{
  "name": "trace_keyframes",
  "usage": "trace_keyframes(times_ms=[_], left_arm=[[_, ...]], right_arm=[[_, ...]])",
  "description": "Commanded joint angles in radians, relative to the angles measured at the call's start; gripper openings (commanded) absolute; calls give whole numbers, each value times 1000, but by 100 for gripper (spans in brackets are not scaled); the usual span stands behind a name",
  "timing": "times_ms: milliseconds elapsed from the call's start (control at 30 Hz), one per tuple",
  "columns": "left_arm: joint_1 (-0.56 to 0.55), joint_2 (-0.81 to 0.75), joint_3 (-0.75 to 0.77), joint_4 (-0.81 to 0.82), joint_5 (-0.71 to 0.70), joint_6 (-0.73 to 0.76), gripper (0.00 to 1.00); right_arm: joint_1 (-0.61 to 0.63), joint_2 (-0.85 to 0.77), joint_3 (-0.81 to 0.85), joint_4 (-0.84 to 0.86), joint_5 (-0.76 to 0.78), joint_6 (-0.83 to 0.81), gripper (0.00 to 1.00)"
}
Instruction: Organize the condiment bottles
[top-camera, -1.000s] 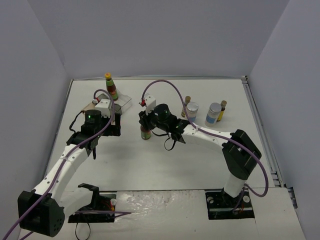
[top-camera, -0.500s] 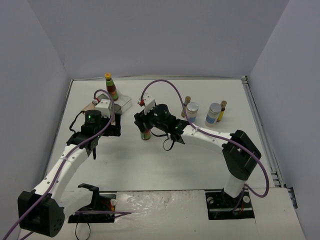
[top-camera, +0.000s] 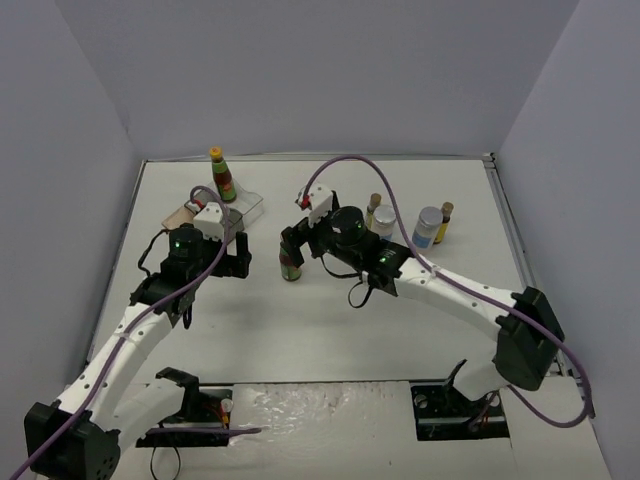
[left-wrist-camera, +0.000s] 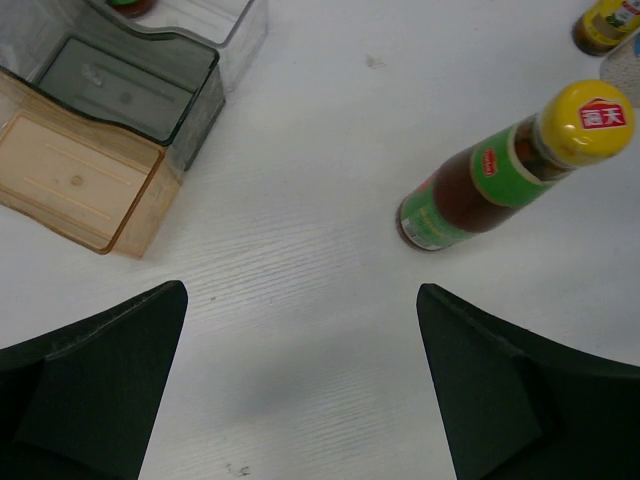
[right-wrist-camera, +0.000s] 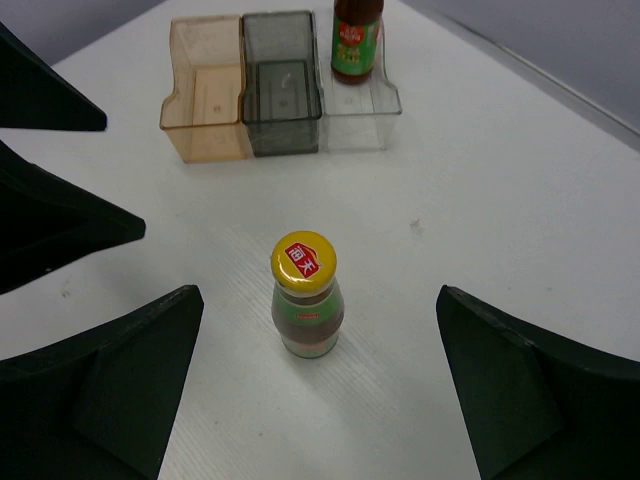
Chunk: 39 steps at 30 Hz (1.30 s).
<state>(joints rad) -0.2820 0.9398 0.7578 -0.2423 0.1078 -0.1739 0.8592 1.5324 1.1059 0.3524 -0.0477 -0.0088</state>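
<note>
**A:** Checking the right pincer (right-wrist-camera: 318, 292) first. What state?

**B:** Fingers spread wide, gripping nothing. A sauce bottle (right-wrist-camera: 304, 295) with a yellow cap stands upright in line with the gap. Neither finger touches it.

**A:** And the left pincer (left-wrist-camera: 302, 292)?

**B:** Also spread wide and empty, over bare table (left-wrist-camera: 300, 200). The same bottle sits off beyond one finger.

**A:** Bottle position against the tray (right-wrist-camera: 282, 80)?

**B:** Right of the tray and nearer the arm bases, apart from it. A second sauce bottle (right-wrist-camera: 357, 40) stands in the tray's clear end compartment. Two pale jars (top-camera: 384, 221) and two slim bottles (top-camera: 445, 215) stand farther right of the tray.
</note>
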Motion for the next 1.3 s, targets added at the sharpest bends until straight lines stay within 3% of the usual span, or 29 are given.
trace_keyframes(times_ms=[0,367,767,933,1033,1133,1267], left_arm=[[-80,-21,49,96,28,-40,97],[-296,163,121,312,-57,-72,97],[-313,404,148,533,-122,-97,94],[-324,449,144,572,-131,-111,76],[-329,460,132,593,-137,-119,56],[-331,444,130,587,-148,-120,28],[-327,402,176,525,-185,-93,3]], right_arm=[[0,-248,-61,-35,105,-2,100],[-50,-537,-194,-139,258,7,100],[-78,-621,-229,-197,276,38,100],[-99,-642,-237,-210,278,37,100],[-112,-647,-242,-210,273,38,100],[-122,-646,-245,-211,270,36,100],[-140,-646,-247,-210,262,34,100]])
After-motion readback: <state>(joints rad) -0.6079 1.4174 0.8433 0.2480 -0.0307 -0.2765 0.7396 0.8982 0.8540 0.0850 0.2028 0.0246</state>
